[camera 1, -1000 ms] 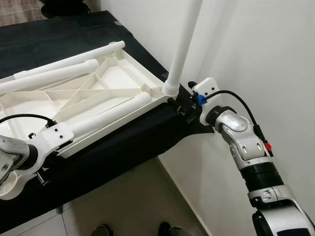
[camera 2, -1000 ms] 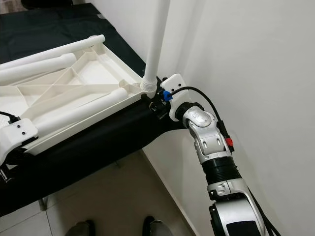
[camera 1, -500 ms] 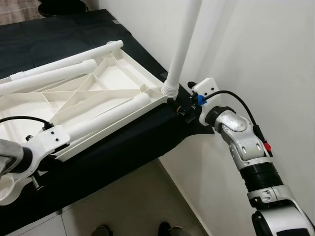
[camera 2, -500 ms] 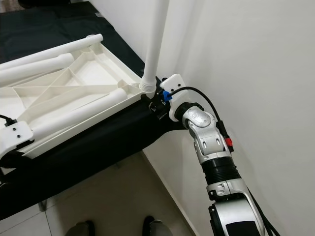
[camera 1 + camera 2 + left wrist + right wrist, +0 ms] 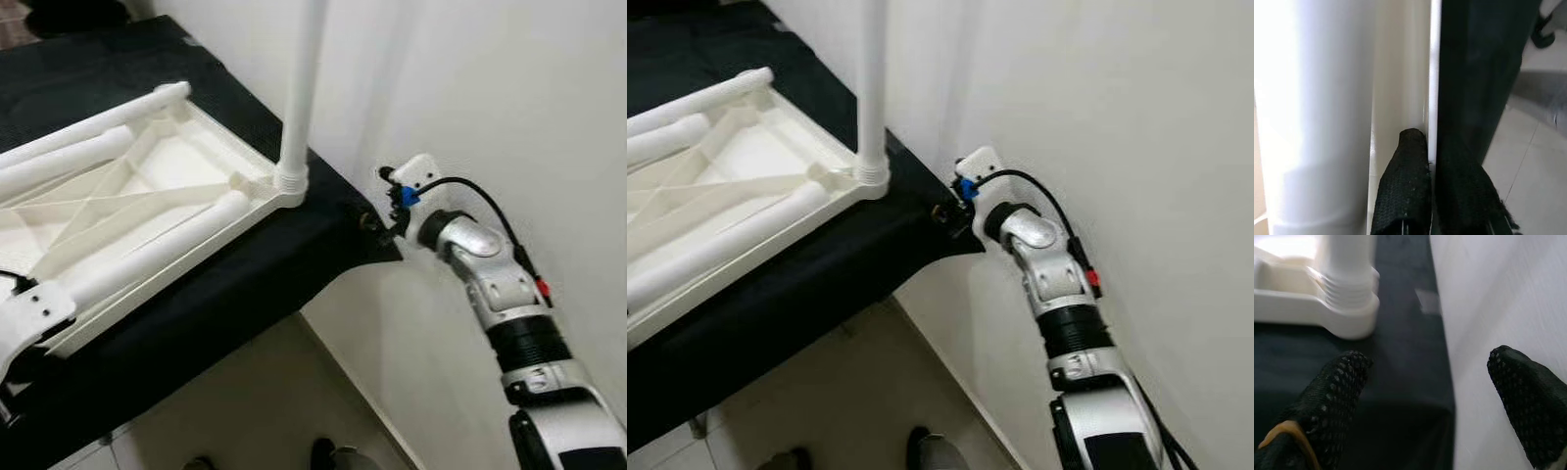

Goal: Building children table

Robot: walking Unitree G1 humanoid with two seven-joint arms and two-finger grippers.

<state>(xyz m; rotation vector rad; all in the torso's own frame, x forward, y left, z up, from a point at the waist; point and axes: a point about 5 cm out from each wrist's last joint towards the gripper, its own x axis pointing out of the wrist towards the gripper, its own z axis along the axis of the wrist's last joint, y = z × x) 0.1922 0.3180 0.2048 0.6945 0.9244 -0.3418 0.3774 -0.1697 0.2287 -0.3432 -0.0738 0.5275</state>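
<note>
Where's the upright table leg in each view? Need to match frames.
Left eye view: upright table leg rises from the tabletop's near right corner, centre top.
Right eye view: left of centre, same corner.
Left wrist view: cannot tell; white surfaces beside the left gripper.
Right wrist view: ribbed base at upper left, ahead of the open right gripper.
Shared landmark: black cloth.

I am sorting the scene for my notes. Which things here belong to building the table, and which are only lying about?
For the job:
- white tabletop, upside down
- upright leg in its corner
- loose legs lying on it
- right gripper, jaws open
- left gripper at the tabletop's edge

Lying about:
- black cloth
- shoes on the floor
</note>
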